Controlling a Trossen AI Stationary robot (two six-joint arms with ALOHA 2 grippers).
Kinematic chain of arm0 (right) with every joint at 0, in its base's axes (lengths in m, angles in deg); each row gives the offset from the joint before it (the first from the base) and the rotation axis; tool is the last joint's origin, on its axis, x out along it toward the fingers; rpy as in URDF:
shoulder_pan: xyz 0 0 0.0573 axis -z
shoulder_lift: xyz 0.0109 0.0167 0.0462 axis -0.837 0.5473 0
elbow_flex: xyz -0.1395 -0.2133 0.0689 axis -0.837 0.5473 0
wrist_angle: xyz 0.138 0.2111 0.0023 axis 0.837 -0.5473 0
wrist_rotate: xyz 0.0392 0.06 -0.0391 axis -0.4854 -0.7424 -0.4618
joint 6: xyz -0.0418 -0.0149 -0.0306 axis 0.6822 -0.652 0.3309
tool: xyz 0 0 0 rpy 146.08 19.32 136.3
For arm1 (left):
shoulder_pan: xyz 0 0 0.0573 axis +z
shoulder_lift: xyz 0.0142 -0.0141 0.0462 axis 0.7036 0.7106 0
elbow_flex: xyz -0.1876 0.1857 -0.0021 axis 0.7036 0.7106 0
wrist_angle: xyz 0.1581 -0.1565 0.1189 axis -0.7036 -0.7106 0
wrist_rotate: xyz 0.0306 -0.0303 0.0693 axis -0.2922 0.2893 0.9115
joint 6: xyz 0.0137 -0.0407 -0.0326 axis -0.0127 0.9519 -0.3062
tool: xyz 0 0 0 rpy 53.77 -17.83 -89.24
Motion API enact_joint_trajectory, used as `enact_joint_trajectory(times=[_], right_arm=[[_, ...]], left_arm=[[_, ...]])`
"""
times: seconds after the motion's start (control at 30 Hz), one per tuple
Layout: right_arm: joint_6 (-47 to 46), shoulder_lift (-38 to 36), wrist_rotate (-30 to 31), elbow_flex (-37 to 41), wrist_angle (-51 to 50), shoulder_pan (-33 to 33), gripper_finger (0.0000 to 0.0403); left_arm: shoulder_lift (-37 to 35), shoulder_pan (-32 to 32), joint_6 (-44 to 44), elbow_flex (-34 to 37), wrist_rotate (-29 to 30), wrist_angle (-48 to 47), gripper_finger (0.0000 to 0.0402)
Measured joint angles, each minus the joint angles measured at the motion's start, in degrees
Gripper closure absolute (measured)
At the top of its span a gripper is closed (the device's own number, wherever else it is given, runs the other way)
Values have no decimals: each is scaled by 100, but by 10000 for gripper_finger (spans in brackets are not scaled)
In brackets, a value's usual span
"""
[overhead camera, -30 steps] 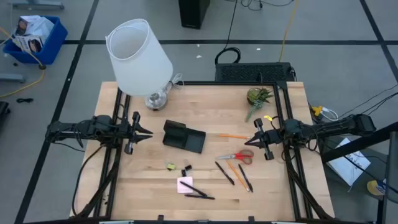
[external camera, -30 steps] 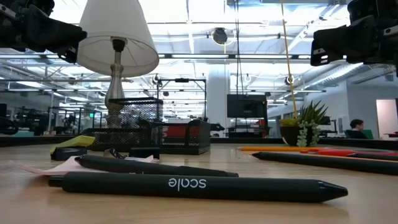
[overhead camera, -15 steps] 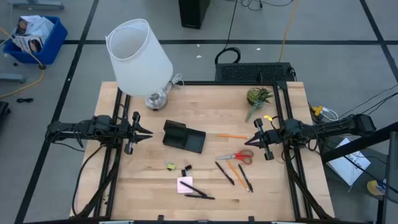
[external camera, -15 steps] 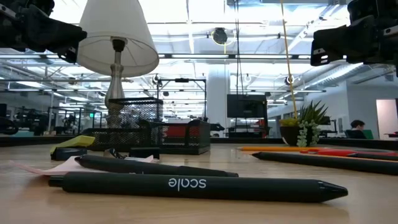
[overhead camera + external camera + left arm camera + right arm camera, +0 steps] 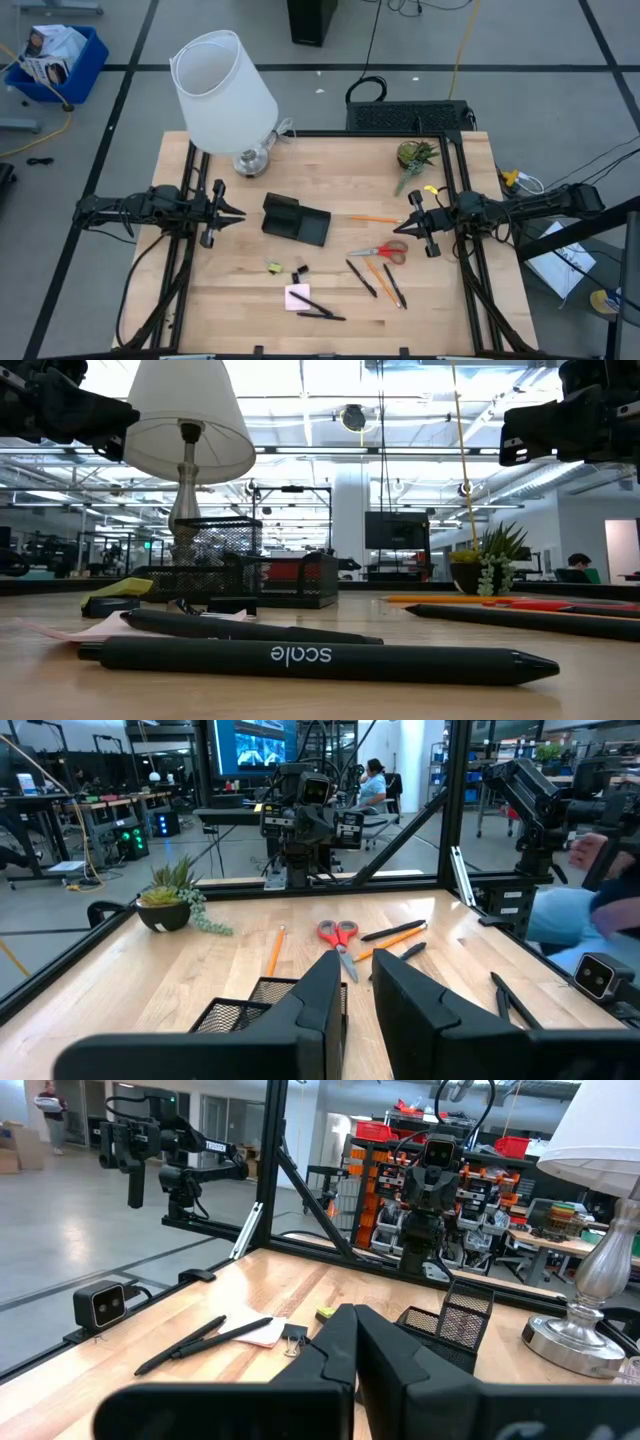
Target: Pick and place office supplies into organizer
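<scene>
High view: the organizer [image 5: 295, 220] is seen between the left hand [image 5: 232, 213] and right hand [image 5: 412, 222]; scissors [image 5: 380, 251], pens [image 5: 361, 277] and pad [image 5: 297, 296] are left on the surface. Wrist views: both hands are nearly closed, nothing gripped. Nothing is judged placed yet.

organizer [image 5: 296, 220] mid-table, scissors [image 5: 381, 251] to its right

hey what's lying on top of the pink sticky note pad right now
One black pen lies across the pink sticky note pad, its tip running off onto the table. A second pen lies just beside the pad's edge. The strip of pad under the pen is covered.
</scene>
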Motion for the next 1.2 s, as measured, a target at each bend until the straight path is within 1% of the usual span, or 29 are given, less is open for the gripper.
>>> enact_joint_trajectory(times=[0.47,0.53,0.63,0.67,0.8,0.87,1.0,1.1,1.2], right_arm=[[-23,2,0,-1,59,0,403],[-486,2,-2,0,188,0,403],[-1719,0,-3,0,370,0,403],[-1980,2,0,0,414,0,403],[-2547,0,-18,-1,551,0,403],[-2970,7,-146,0,479,0,403],[-2959,75,-123,0,455,-2,403],[-2840,125,248,0,451,-2,403],[-2716,182,446,0,405,0,403]], left_arm=[[0,1,1,-1,0,0,334],[1,1,0,-1,2,0,334],[2,0,2,-2,0,0,334],[1,0,1,-2,0,0,334],[0,1,1,-1,1,0,334],[0,1,0,1,1,0,334],[0,2,2,-2,2,0,334],[2,0,1,-1,0,0,334],[2,2,2,1,2,0,334]])
